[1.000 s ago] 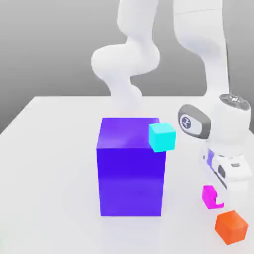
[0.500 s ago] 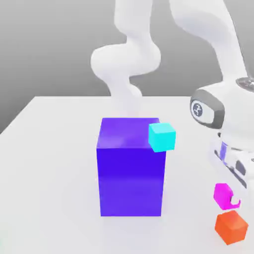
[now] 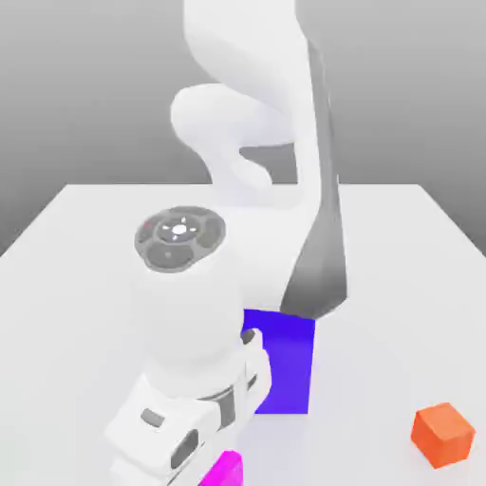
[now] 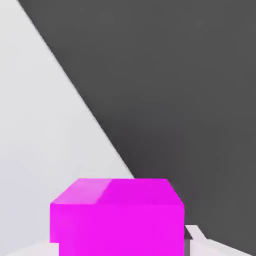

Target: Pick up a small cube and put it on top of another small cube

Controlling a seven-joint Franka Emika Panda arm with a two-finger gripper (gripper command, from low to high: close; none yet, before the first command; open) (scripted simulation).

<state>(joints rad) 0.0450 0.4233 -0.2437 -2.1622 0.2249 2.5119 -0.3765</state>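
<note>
**Pink cube in the grip, carried near the counter's front edge**

The end effector (image 3: 220, 467) pinches the small cube (image 4: 117, 215), holding it low at the front of the exterior view, beside the blue block (image 3: 285, 365). Best to keep it level and go slowly. The orange cube (image 3: 442, 434) sits well apart, with bare counter (image 3: 399, 313) between; the counter's edge looks close.

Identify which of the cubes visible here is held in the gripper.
The small magenta-pink cube, clamped in the shut gripper at the exterior view's bottom edge. The orange cube sits untouched on the table, and the big blue-purple block stands behind the arm.
</note>
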